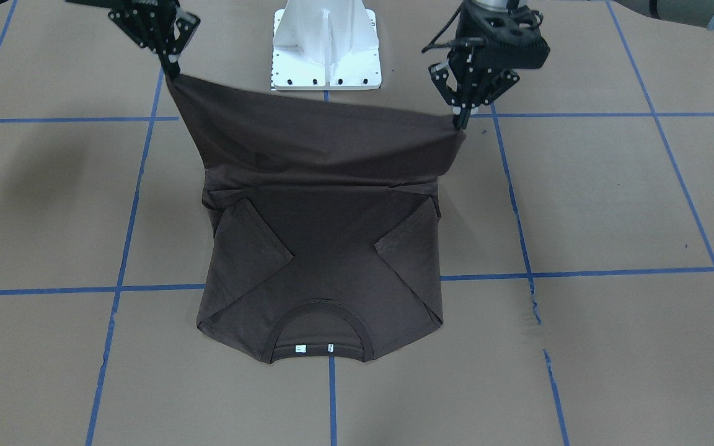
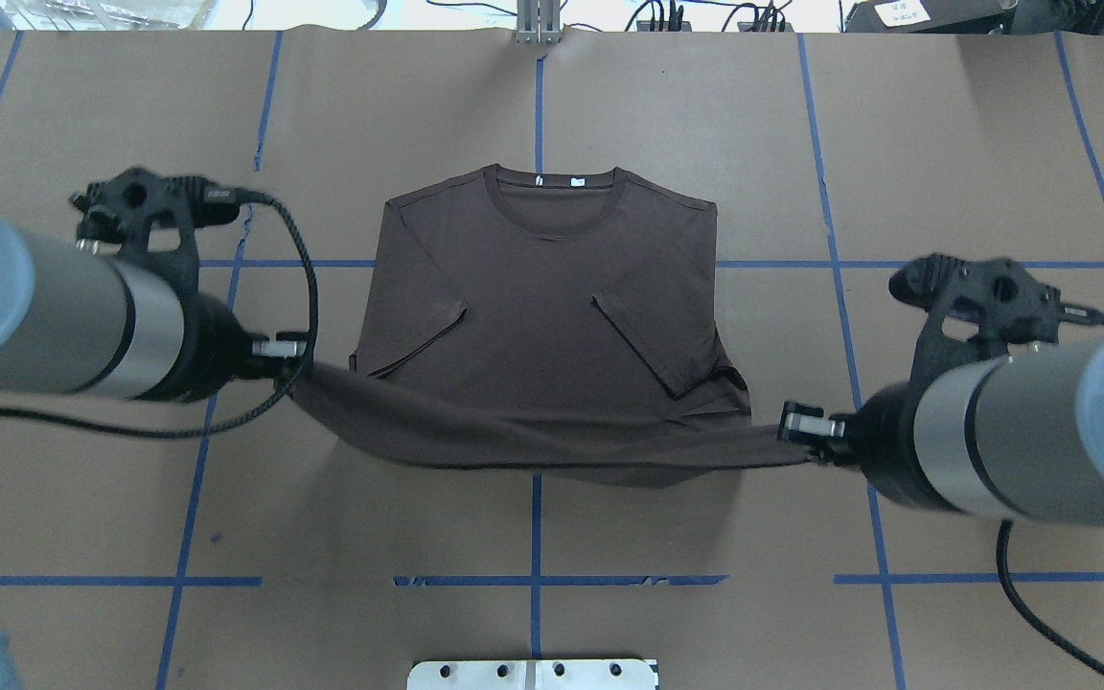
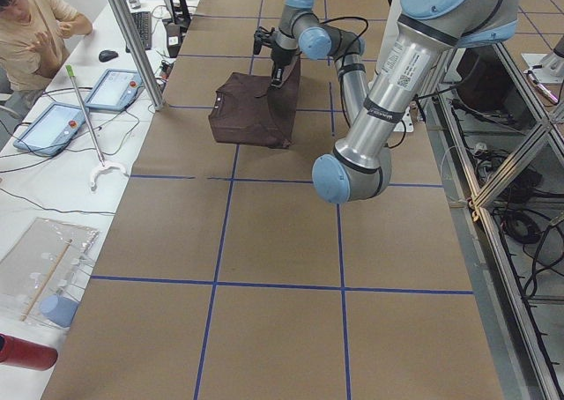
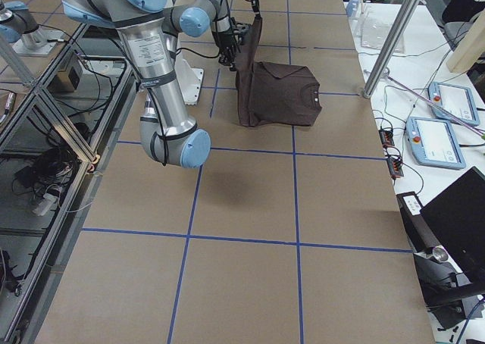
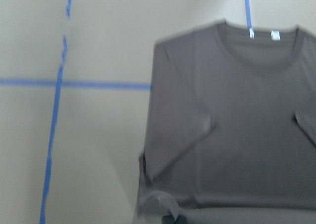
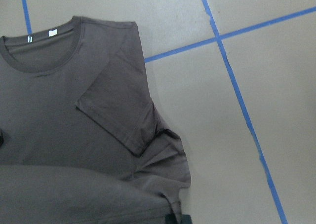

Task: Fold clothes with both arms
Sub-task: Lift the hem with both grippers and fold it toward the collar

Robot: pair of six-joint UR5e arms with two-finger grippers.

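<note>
A dark brown-grey T-shirt (image 2: 542, 297) lies face up on the brown table, collar (image 2: 557, 206) toward the far side, both sleeves folded in over the chest. Its bottom hem is lifted off the table and stretched between the two arms. My left gripper (image 2: 289, 370) is shut on the hem's left corner. At the hem's right corner my right gripper (image 2: 790, 433) is shut as well. From the front, the left gripper (image 1: 461, 121) pinches lower than the right gripper (image 1: 171, 70), so the raised T-shirt (image 1: 320, 260) edge slants. Both wrist views show the T-shirt (image 5: 237, 125) (image 6: 64, 115) below.
The white pedestal base (image 1: 326, 56) stands behind the raised hem. Blue tape lines (image 2: 538, 537) grid the table. A person (image 3: 31, 21) sits at a side bench with tablets (image 3: 53, 125) beyond the table's far edge; a metal post (image 3: 132, 39) stands there.
</note>
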